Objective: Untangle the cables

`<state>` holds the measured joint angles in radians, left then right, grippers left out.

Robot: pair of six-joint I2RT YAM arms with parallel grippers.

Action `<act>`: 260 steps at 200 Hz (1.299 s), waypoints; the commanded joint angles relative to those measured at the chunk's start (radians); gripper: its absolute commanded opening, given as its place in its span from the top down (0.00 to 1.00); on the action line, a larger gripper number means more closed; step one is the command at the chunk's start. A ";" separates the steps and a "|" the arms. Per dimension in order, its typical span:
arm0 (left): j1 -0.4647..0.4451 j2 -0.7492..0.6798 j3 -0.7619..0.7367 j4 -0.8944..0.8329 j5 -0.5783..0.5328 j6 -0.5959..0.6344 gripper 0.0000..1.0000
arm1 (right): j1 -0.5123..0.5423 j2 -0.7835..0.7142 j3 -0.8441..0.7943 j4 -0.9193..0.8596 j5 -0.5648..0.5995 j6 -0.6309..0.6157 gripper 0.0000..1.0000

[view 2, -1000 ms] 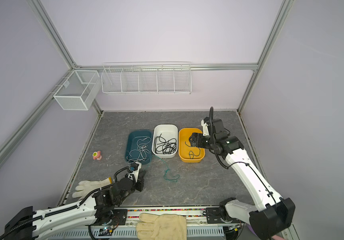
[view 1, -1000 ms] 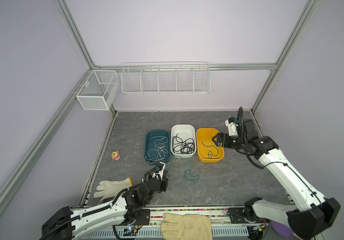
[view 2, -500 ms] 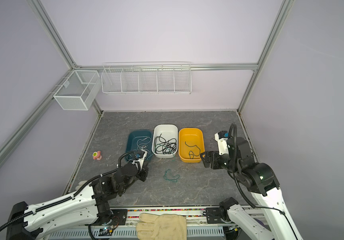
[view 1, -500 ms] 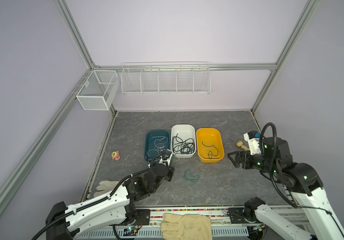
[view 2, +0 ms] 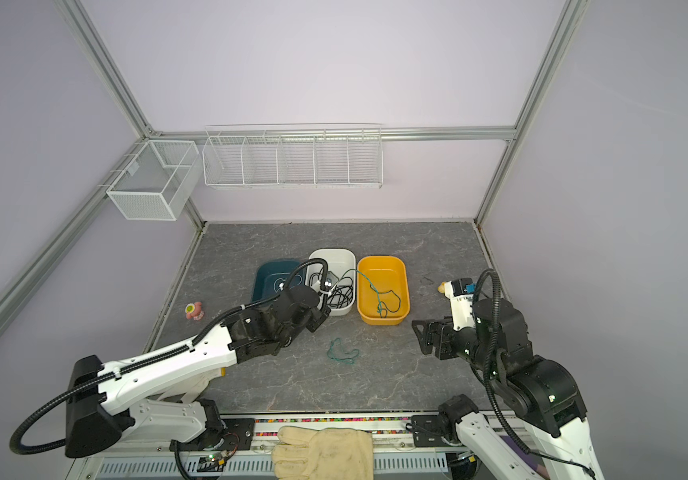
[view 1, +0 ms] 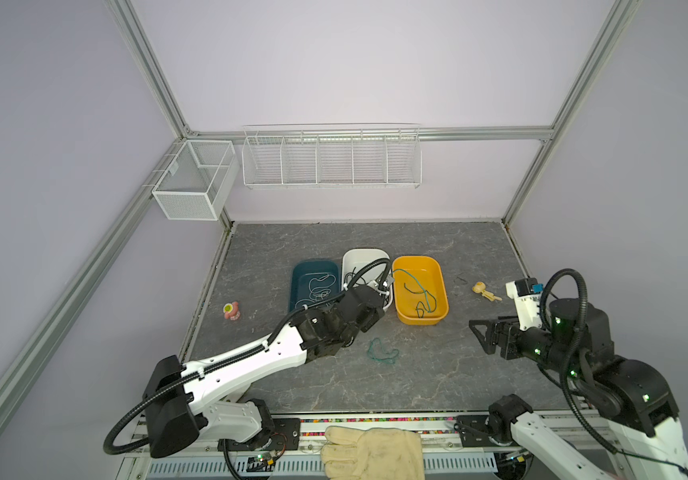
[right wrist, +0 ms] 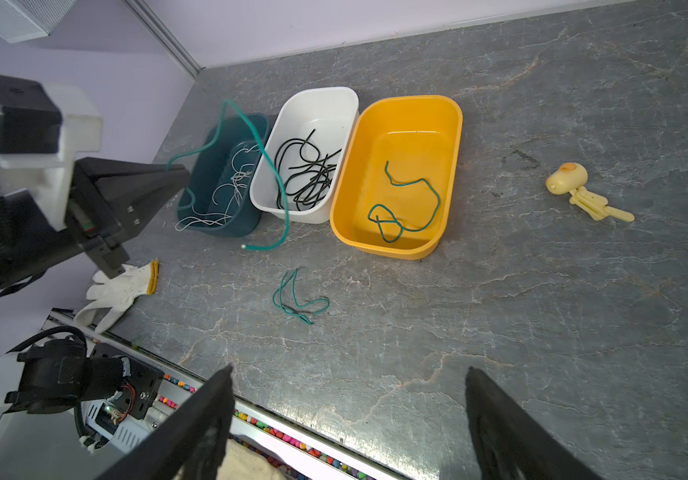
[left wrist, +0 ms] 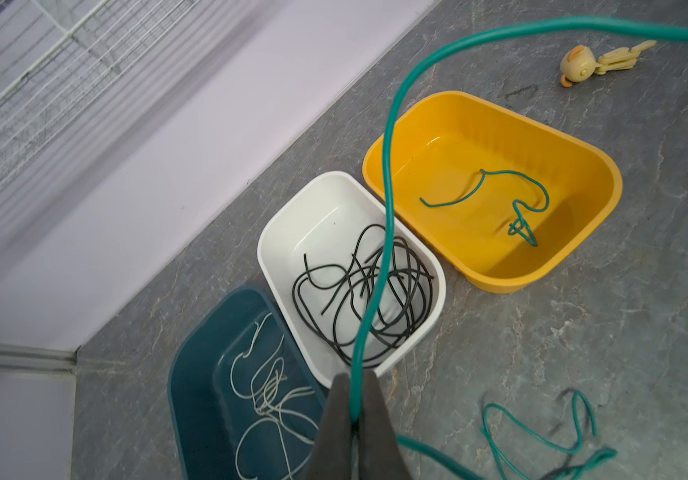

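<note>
Sorting looks nearly done! The left gripper (left wrist: 355,378) is pinched on a teal-green cable (left wrist: 388,166) that arcs over the white bin (left wrist: 321,216). Black cables (left wrist: 400,299) fill that bin. White cables (left wrist: 271,390) lie in the teal bin (left wrist: 197,395) beside it, and a green cable (left wrist: 519,227) in the yellow bin (left wrist: 500,124) opposite. One green tangle (right wrist: 295,291) lies in front. The right gripper (right wrist: 348,374) gapes wide, holding nothing.

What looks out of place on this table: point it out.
A loose teal cable lies crumpled on the tabletop, outside the yellow bin that holds another teal cable.
</note>
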<state>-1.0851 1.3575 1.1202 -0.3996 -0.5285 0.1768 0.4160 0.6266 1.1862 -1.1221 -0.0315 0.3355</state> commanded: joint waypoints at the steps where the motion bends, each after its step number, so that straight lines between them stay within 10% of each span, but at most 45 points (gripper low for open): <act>1: 0.014 0.104 0.120 -0.057 0.022 0.130 1.00 | 0.008 -0.036 -0.030 0.026 -0.004 -0.020 0.12; 109: 0.071 0.655 0.661 -0.223 0.013 0.340 1.00 | 0.008 -0.190 -0.120 0.039 0.124 -0.010 0.12; 260: 0.088 0.920 0.908 -0.366 -0.061 0.414 1.00 | 0.009 -0.244 -0.177 0.054 0.127 0.001 0.12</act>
<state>-0.9852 2.2452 1.9732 -0.7029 -0.5812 0.5743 0.4171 0.3954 1.0222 -1.0981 0.0868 0.3367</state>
